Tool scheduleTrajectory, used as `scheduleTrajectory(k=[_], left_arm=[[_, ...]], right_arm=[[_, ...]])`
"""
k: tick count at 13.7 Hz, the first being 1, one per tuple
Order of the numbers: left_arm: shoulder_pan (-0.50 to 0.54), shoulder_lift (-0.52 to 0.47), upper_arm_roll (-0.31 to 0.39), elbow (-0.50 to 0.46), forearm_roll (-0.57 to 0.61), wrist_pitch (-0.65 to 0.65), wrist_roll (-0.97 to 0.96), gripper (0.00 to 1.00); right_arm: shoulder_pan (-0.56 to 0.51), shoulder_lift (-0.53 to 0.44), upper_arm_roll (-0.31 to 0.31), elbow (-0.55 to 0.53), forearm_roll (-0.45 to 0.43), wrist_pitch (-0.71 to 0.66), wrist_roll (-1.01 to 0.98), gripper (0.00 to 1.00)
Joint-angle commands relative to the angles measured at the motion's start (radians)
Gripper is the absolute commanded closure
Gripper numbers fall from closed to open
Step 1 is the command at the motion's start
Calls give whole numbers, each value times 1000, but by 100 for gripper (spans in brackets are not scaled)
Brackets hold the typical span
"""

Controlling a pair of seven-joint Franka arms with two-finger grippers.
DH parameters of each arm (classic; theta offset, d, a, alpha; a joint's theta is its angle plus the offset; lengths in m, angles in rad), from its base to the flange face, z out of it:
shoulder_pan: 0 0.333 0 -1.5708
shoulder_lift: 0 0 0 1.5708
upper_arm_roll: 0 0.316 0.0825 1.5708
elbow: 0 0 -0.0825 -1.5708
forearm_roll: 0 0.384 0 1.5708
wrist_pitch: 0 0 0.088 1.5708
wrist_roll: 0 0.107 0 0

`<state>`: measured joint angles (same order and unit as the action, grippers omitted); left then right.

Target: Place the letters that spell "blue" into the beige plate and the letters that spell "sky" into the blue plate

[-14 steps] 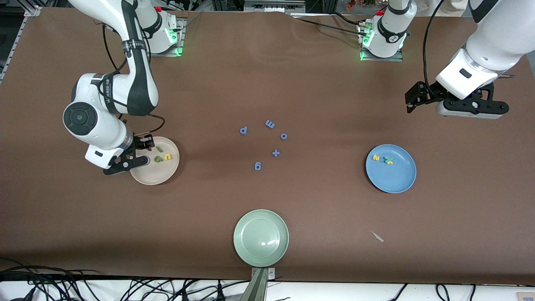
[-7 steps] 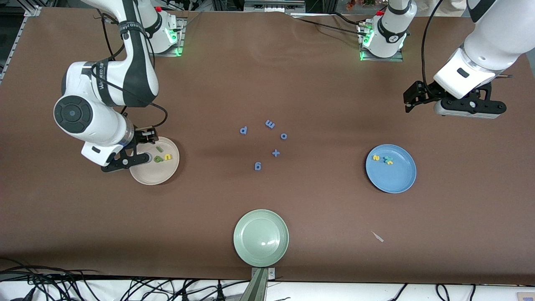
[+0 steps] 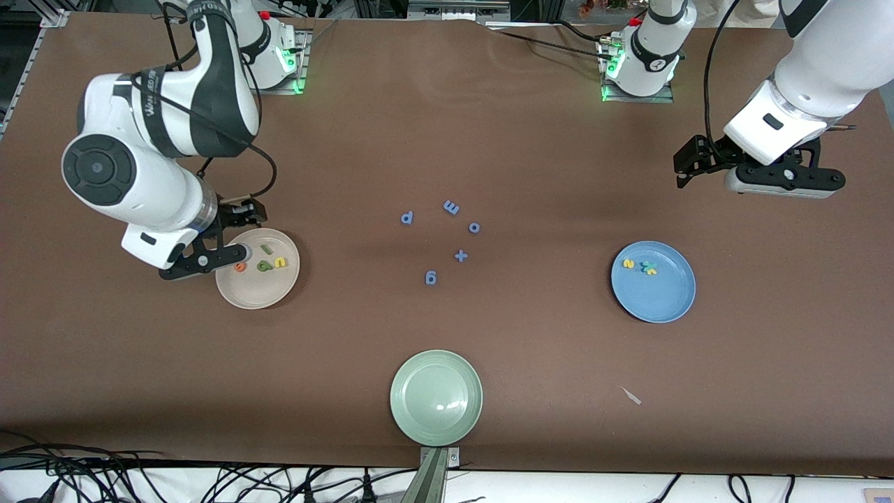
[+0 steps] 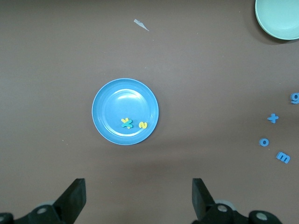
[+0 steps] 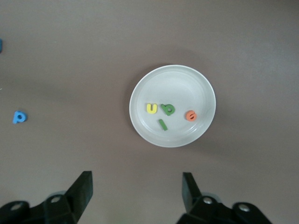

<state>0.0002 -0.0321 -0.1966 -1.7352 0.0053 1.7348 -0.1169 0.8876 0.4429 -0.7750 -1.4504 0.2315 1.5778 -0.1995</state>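
The beige plate point(image 3: 255, 290) point(image 5: 173, 84) holds the letters that spell "blue": orange e point(image 3: 240, 266) point(image 5: 190, 115), dark green b point(image 3: 263, 265) point(image 5: 167, 109), yellow u point(image 3: 280, 263) point(image 5: 151, 108) and light green l point(image 3: 266, 249) point(image 5: 162, 124). My right gripper point(image 3: 206, 260) point(image 5: 138, 184) hangs open and empty above that plate's rim, at the right arm's end of the table. The blue plate point(image 3: 660, 297) point(image 4: 121, 100) holds the letters that spell "sky": yellow s point(image 3: 628, 263) point(image 4: 143, 125), with the teal k point(image 3: 649, 267) point(image 4: 126, 122) and yellow y overlapping. My left gripper point(image 3: 782, 183) point(image 4: 138, 196) waits open, high over bare table.
All-blue letters lie mid-table: p point(image 3: 407, 218), m point(image 3: 451, 207), o point(image 3: 474, 227), a plus sign point(image 3: 460, 256) and g point(image 3: 430, 278). A pale green plate point(image 3: 436, 397) sits near the front edge. A small white scrap point(image 3: 632, 396) lies nearer the camera than the blue plate.
My right gripper has opened, risen and drawn back from the beige plate; the orange e now lies in the plate. The left arm has barely moved.
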Motion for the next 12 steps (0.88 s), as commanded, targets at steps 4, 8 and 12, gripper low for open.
scheduleTrajectory(k=[4,8,12], left_arm=[[0,9,-4,26,13,-21,-7,0],[0,9,-4,26,13,-21,-7,0],[0,9,-4,26,13,-21,-7,0]], right_arm=[[-3,-6,-26,114,-4,-131,-1,1],[-19,-51,-14,136,2,-130,14,0],[-272,-147,320,125,-134,-127,120,0]])
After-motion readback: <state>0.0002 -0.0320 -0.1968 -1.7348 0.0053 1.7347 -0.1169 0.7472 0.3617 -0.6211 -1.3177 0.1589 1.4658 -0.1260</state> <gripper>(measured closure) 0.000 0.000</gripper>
